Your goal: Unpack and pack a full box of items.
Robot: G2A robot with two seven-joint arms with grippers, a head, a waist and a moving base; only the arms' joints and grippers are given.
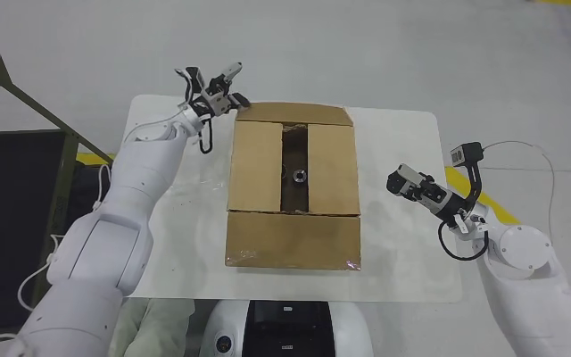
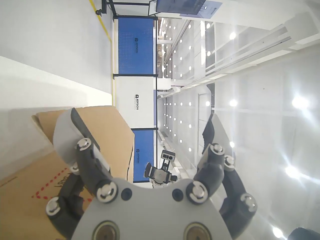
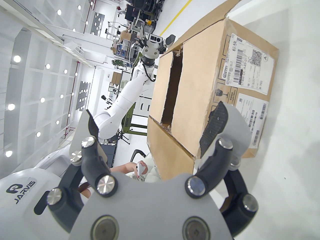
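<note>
— Top view: where is the box?
— The cardboard box sits on the white table, its long axis running away from the robot. It lies just beside the left claw, which is at its far left corner, and well apart from the right claw. A dark gap between the flaps shows a round item.
— Left wrist view?
— The left claw is spread wide and empty, with a box flap beside one finger.
— Right wrist view?
— The right claw is wide open and empty, with the box ahead. This angle brings in printed labels on its side.
</note>
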